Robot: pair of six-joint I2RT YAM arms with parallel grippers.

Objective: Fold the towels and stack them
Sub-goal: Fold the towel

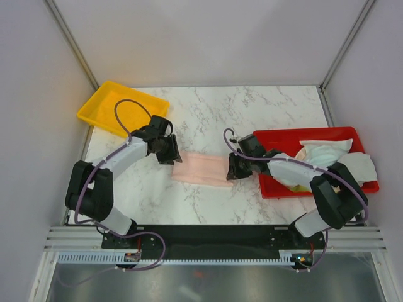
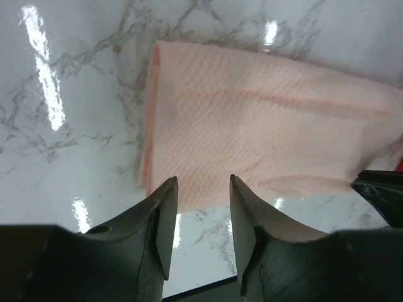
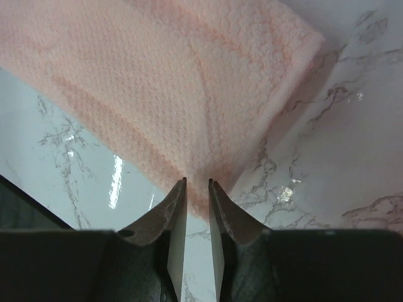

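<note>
A pale pink towel lies folded into a long strip in the middle of the marble table. My left gripper is at its left end. In the left wrist view the towel lies just past the fingertips, and that gripper stands open with the towel's near edge showing between its jaws. At the strip's right end is my right gripper. Its jaws stand a narrow gap apart over a corner of the towel. More towels, white and cream, lie crumpled in the red tray.
A yellow tray sits at the table's back left corner with nothing in it. The red tray fills the right side, close behind my right arm. Grey walls close in the table on three sides.
</note>
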